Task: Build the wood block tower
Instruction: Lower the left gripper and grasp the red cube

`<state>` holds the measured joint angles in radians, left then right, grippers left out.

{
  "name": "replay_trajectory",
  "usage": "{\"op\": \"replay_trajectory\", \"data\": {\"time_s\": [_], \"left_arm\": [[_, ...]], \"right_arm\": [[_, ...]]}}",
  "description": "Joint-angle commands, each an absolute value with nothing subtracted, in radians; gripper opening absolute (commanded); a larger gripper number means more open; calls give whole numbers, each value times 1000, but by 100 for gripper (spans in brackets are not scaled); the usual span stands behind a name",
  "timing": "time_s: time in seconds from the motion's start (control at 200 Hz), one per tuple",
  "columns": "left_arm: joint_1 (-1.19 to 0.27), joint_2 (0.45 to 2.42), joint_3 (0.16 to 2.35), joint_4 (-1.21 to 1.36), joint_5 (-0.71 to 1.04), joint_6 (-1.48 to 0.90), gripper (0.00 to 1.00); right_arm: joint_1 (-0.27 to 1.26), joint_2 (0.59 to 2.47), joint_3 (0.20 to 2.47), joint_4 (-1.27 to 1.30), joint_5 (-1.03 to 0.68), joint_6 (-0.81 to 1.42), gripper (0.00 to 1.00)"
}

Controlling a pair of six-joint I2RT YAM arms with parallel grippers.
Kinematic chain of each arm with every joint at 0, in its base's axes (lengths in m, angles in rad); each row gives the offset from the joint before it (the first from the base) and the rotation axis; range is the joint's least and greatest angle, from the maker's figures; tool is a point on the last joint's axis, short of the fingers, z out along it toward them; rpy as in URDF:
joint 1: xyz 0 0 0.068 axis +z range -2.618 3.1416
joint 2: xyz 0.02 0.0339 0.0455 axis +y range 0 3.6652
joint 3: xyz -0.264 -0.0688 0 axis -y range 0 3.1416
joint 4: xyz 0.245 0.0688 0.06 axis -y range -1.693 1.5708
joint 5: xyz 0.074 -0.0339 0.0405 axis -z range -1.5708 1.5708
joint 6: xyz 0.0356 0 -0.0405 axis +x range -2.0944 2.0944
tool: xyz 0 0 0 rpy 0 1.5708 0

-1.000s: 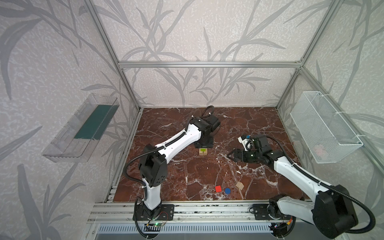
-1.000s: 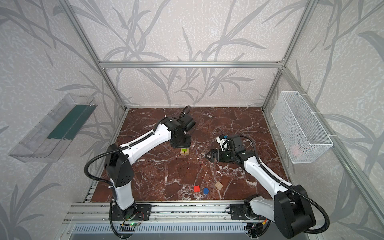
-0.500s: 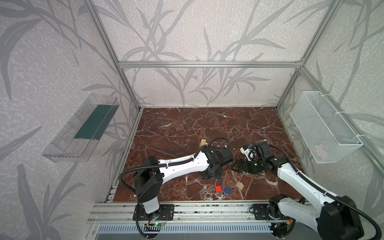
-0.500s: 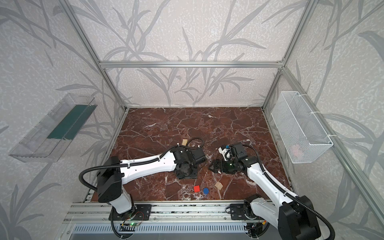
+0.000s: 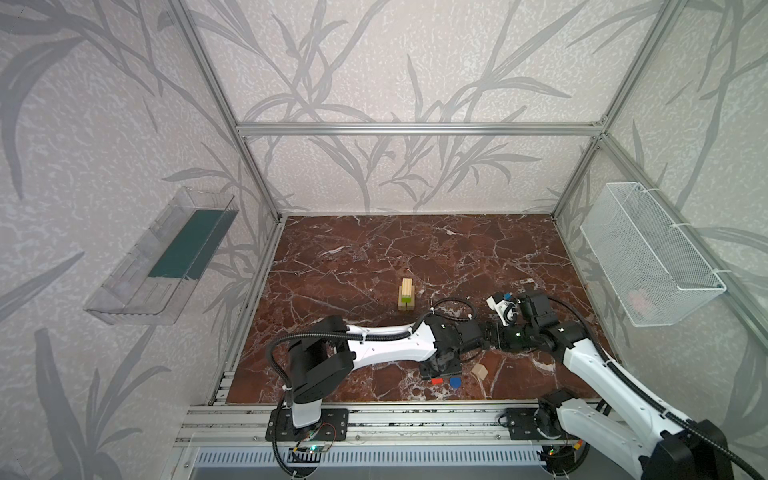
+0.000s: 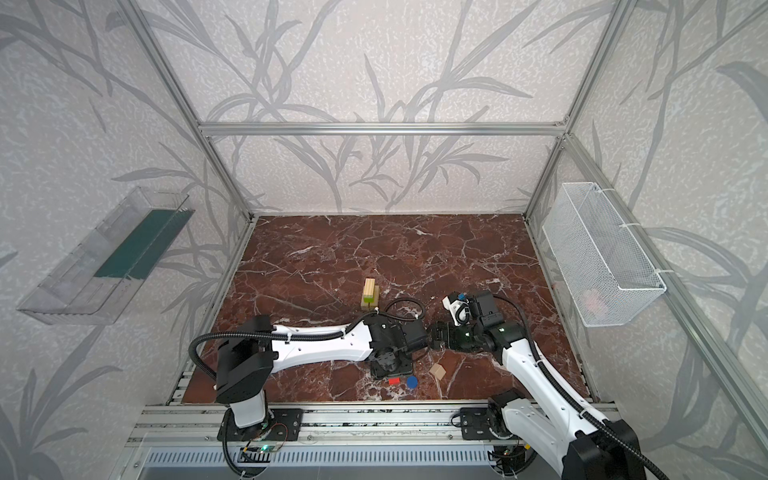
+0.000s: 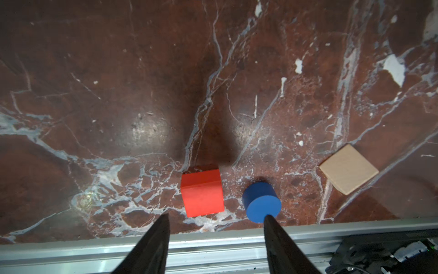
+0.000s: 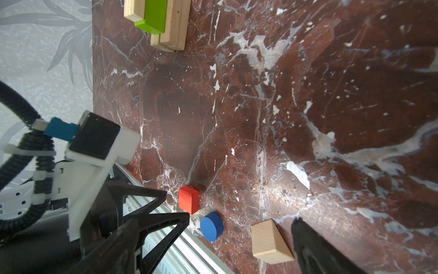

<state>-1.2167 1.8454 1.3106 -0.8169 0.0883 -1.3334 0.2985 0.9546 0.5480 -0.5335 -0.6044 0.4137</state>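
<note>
Although the tower stands in plain sight near the middle of the table in both top views, it is cut by the frame edge in the right wrist view. Only planks and a green brick between them are seen there.

The three loose pieces are found near the front rail, well apart from the tower. These are the red cube, the blue disc just beside it, and the peaked wood piece farther right in the top views.

In both top views the red cube is partly hidden by the left gripper, which is pointed down just behind it. Only the tips of its fingers are shown in the left wrist view (the rest is cut off at the lower edge). The jaws are held apart with nothing between them. One tip is laid over the blue disc in that view, though contact cannot be judged.

The right gripper is held close to the left arm's wrist, its jaws spread wide and empty. One finger is seen clearly; the other is lost against the dark left arm.

A pale pinkish thing in the wire basket cannot be made out. Lettering on the arms is too small to be read.
</note>
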Motion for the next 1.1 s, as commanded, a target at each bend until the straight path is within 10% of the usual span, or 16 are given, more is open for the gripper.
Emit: {"op": "replay_trajectory", "data": {"time_s": [0.0,1.095], "left_arm": [[-1221,1862,1296,-834,86,-1379,62],[-1236,1960,1337,-840,110,-1378,39]], "right_arm": [[282,956,529,-522,-627,431,99],[249,977,523,-499,-662,425,99]]}}
